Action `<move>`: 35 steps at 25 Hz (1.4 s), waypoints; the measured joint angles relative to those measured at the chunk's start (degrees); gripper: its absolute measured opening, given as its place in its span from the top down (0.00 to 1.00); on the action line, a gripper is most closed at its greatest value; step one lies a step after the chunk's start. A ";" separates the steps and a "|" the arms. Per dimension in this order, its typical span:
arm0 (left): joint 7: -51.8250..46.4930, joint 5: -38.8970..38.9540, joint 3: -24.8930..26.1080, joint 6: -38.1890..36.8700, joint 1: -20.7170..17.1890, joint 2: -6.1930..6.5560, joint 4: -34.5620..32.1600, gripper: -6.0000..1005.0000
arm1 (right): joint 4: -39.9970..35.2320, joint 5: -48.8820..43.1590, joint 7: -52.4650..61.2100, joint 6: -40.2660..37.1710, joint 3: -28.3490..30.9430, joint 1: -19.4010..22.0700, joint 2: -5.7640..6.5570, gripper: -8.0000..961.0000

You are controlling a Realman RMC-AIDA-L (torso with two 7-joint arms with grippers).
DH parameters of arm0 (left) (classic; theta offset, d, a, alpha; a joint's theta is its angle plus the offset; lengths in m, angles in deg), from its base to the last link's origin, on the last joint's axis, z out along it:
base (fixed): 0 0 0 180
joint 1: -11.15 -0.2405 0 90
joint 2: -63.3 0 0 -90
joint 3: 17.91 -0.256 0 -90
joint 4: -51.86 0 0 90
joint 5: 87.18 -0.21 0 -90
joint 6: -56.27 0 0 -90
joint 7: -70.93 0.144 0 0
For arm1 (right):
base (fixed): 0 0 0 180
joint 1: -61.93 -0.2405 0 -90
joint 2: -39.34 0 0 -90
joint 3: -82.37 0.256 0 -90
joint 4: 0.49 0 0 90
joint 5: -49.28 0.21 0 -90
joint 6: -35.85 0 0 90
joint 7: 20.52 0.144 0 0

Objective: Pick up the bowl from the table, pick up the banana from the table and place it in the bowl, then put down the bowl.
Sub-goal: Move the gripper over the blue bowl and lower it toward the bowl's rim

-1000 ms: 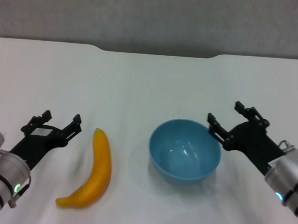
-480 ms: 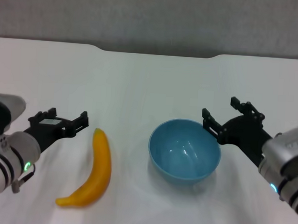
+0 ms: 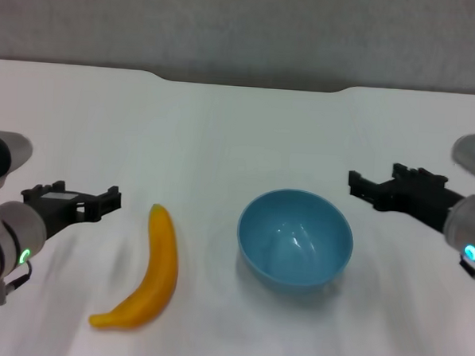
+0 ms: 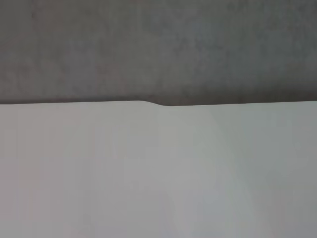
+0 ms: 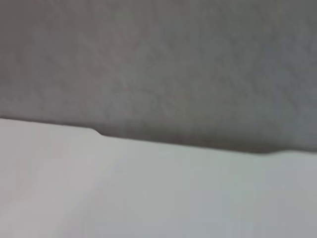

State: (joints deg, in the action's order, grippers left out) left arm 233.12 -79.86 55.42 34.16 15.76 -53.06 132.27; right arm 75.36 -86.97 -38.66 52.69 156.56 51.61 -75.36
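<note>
Both wrist views show only the plain white worktop (image 4: 158, 173) and its notched far edge. In the head view, the round, glossy light blue bowl (image 3: 295, 238) sits on the worktop, nothing inside. The long curved yellow-orange banana (image 3: 151, 271) lies well to its left. The left tool (image 3: 85, 198) hovers near the banana, the right tool (image 3: 380, 189) beside the bowl; both tools' fingers are apart.

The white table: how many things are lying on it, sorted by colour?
Yellow-orange: 1, the long curved banana.
Light blue: 1, the round glossy bowl.
Total: 2 things on the plain white table, lying apart from each other.
</note>
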 joint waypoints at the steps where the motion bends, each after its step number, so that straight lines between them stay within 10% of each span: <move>1: 0.00 0.02 0.17 -0.04 -0.20 -0.02 0.00 0.11 | 0.54 0.59 0.19 2.01 1.31 -0.14 0.03 0.16; 15: 0.01 -0.08 1.14 -0.82 -0.74 -0.10 -0.18 0.11 | -2.52 4.73 -2.07 39.38 24.03 -13.31 0.18 0.16; 35: -0.13 -0.11 0.70 -0.39 -0.36 -0.36 -0.44 0.11 | -20.11 6.07 -7.72 41.02 26.44 -22.23 -0.17 0.16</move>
State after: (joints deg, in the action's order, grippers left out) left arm 232.99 -79.98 56.11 33.78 15.40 -53.42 131.84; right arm 55.25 -80.90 -46.38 93.72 183.00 29.38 -75.53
